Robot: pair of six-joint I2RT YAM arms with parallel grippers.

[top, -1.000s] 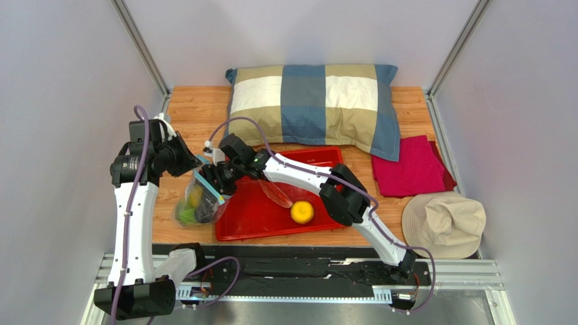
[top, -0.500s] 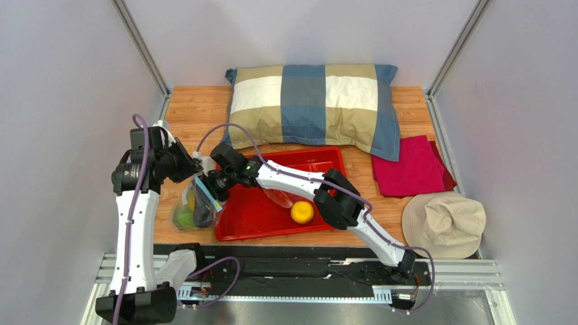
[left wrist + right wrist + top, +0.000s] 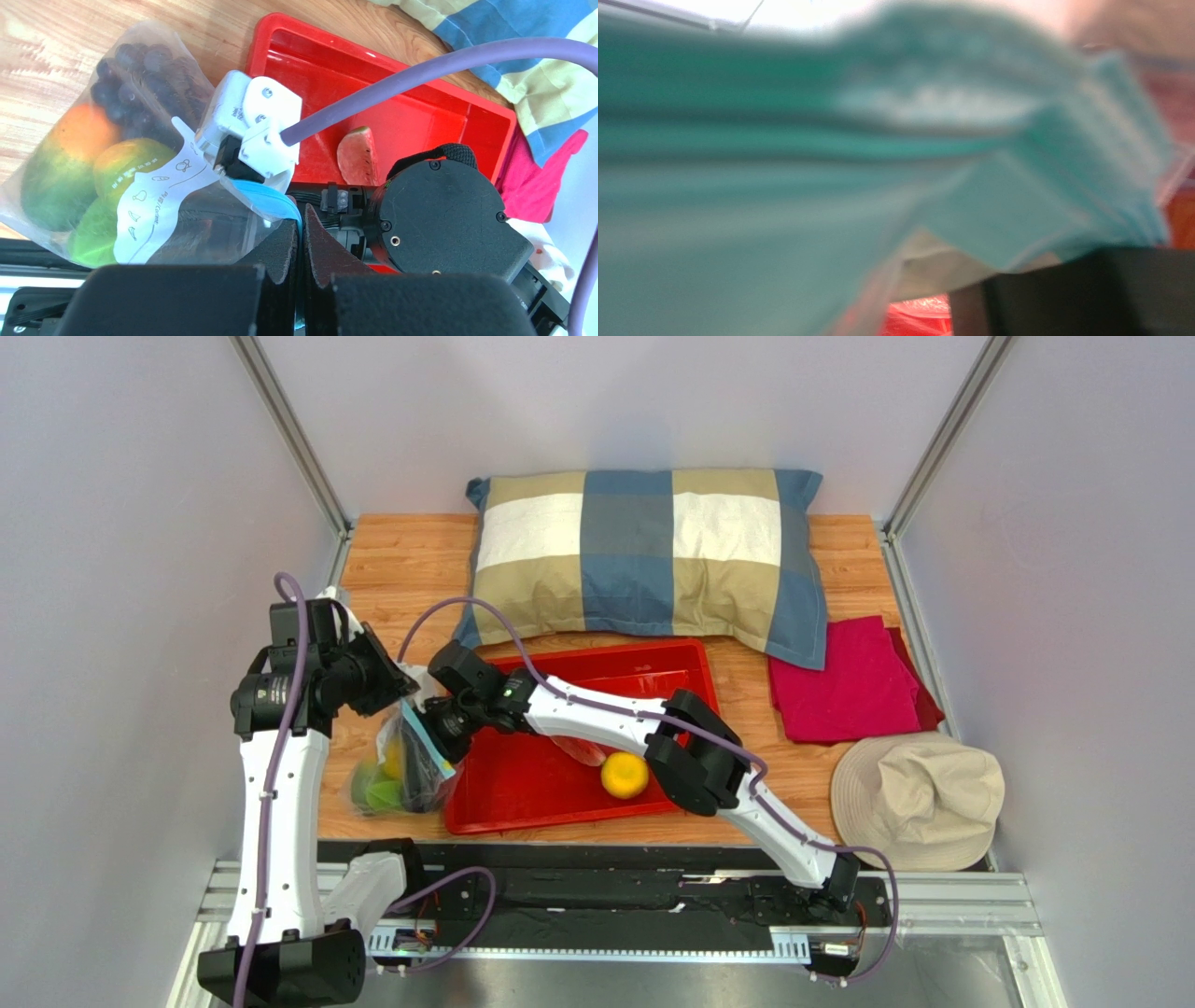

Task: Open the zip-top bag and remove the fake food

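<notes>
The zip-top bag (image 3: pixel 397 763) hangs left of the red tray, clear, with a blue-green zip strip (image 3: pixel 267 199). Inside it I see purple grapes (image 3: pixel 140 70), an orange-green mango (image 3: pixel 60 157) and green fruit (image 3: pixel 91 234). My left gripper (image 3: pixel 302 231) is shut on the zip strip; in the top view it (image 3: pixel 397 693) sits above the bag. My right gripper (image 3: pixel 432 732) is at the bag's mouth, closing on the opposite lip. In the right wrist view the blurred strip (image 3: pixel 808 140) fills the frame, with one finger (image 3: pixel 1074 294) showing. A yellow citrus (image 3: pixel 624 774) and a pink-red slice (image 3: pixel 354 154) lie in the tray.
The red tray (image 3: pixel 519 791) is at the table's front centre. A checked pillow (image 3: pixel 645 546) lies behind it. A red cloth (image 3: pixel 849 679) and a beige hat (image 3: pixel 919 798) are on the right. The left wall is close to the left arm.
Both grippers and the bag between them have shifted a little towards the front edge. The right arm has stretched further left. The citrus stays in the tray.
</notes>
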